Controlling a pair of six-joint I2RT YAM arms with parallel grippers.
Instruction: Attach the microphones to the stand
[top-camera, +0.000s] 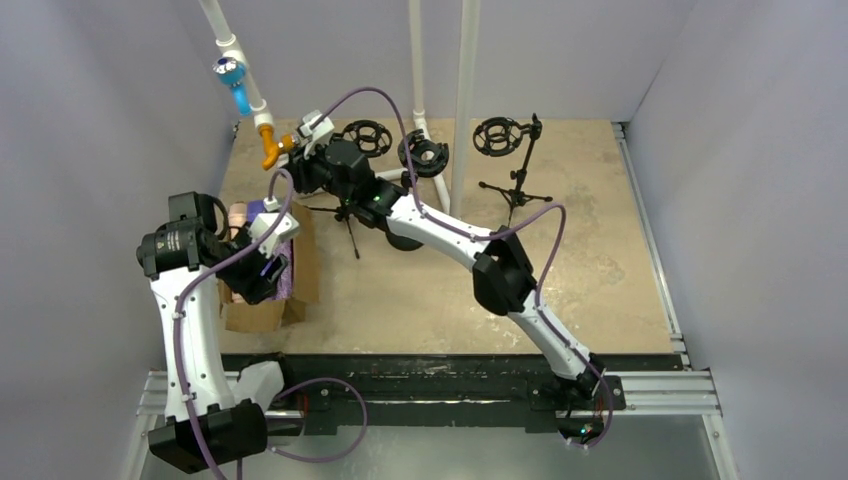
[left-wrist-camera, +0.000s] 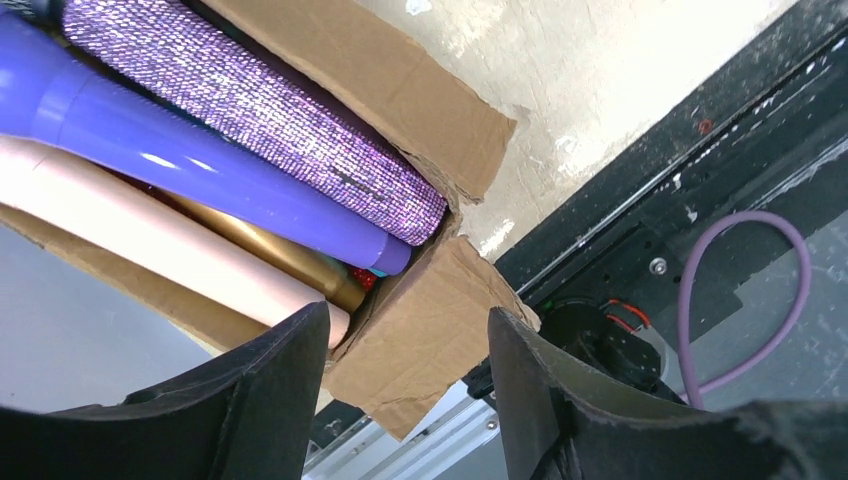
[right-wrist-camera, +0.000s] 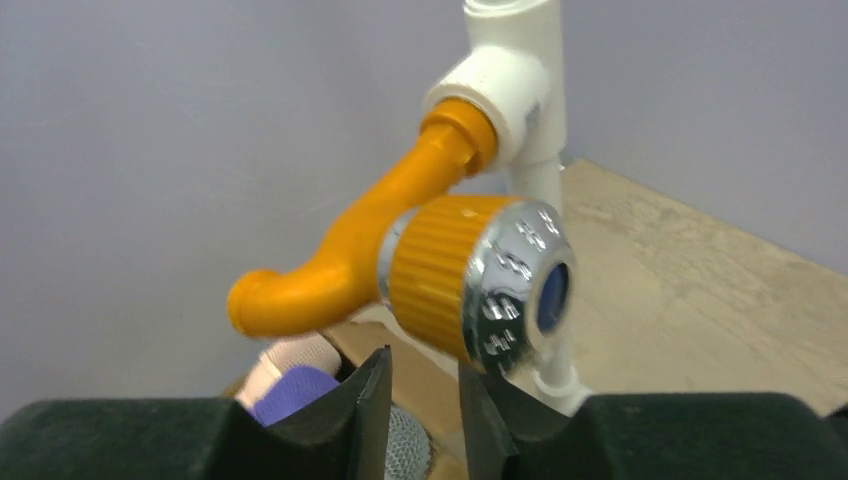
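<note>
A white pipe stand (top-camera: 216, 27) rises at the back left and carries a blue tap (top-camera: 234, 80) and an orange tap (top-camera: 270, 148). In the right wrist view the orange tap (right-wrist-camera: 440, 270), with a chrome ring on its knob, hangs from the stand's white tee (right-wrist-camera: 510, 60). My right gripper (right-wrist-camera: 425, 365) is just below it, jaws a little apart and empty. My left gripper (left-wrist-camera: 408, 315) is open and empty over the corner of a cardboard box (left-wrist-camera: 400, 70). The box holds a purple glitter microphone (left-wrist-camera: 260, 110) and purple (left-wrist-camera: 190, 165), peach (left-wrist-camera: 130, 240) and gold (left-wrist-camera: 280, 262) ones.
Three black ring-shaped shock mounts (top-camera: 368, 135) (top-camera: 425, 152) (top-camera: 498, 135) stand on small tripods at the back. Two white vertical poles (top-camera: 465, 100) rise behind them. A black rail (top-camera: 430, 365) runs along the near edge. Grey walls close in both sides.
</note>
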